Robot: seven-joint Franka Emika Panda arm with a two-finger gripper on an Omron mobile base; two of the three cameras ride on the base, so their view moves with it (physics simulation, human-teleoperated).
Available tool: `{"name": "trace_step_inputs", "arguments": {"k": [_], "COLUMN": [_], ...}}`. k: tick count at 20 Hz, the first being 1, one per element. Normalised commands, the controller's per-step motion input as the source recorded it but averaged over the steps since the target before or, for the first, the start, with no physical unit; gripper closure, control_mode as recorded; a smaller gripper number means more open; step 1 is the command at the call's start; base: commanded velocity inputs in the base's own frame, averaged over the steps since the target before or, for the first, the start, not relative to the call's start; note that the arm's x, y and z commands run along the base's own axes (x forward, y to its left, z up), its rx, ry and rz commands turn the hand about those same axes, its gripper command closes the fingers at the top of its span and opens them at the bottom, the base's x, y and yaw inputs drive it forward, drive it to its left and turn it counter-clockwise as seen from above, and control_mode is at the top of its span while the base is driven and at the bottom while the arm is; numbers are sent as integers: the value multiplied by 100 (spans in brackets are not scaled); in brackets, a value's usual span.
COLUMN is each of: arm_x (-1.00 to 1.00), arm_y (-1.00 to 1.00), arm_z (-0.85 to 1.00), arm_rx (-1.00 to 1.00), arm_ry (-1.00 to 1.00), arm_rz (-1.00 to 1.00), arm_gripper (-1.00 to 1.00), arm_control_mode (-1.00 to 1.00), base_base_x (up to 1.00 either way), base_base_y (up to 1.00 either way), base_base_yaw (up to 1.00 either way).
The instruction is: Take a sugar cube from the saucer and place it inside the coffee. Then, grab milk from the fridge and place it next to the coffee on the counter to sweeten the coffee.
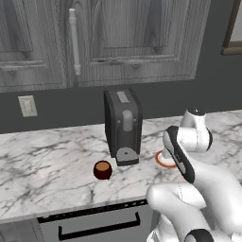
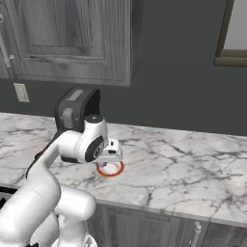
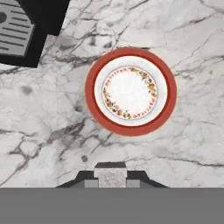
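Hand view looked straight down on the saucer (image 3: 131,92), which lay flat on the counter (image 3: 192,39) directly below and a little ahead of the claw (image 3: 110,177). Between the two dark fingertips sat a small pale, speckled block, which I took to be the sugar cube (image 3: 110,178); the claw was clamped together on it, lifted clear of the plate. The saucer's middle looked bare of any cube, a white disc with a ring of tiny orange and red flecks inside a broad orange-red rim.

Judged from that, the first pick seemed done, and everything after it was left: the cube had not yet gone into the coffee (image 1: 102,169), and no milk stood on the counter near the cup.

From the left base camera the coffee stood well off to the claw's left, a small dark red cup with brown liquid at its top, upright on the marble in front of the coffee machine (image 1: 123,125) (the black machine stood between cup and saucer, a little behind both). The right base camera showed the claw (image 2: 114,160) hovering just above the saucer (image 2: 110,169), apart from it. The carry to the cup would have to go leftwards past the machine's tray.
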Motion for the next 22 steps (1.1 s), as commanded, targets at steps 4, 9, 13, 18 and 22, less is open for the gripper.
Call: {"name": "trace_step_inputs", "arguments": {"k": [4,9,13,18,22], "arm_x": [-46,-22,0,0,5], "arm_y": [54,69,80,88,83], "arm_z": [59,44,34,5,-8], "arm_rx": [0,0,0,-4,-9], "arm_ry": [-20,-8,0,0,3], "arm_rz": [0,-1,0,0,0], "arm_gripper": [100,100,100,100,100], "arm_control_mode": [-100,-100,-100,-100,-100], "base_base_x": [0,0,0,0,0], "base_base_y": [0,0,0,0,0], "base_base_yaw": [0,0,0,0,0]}}
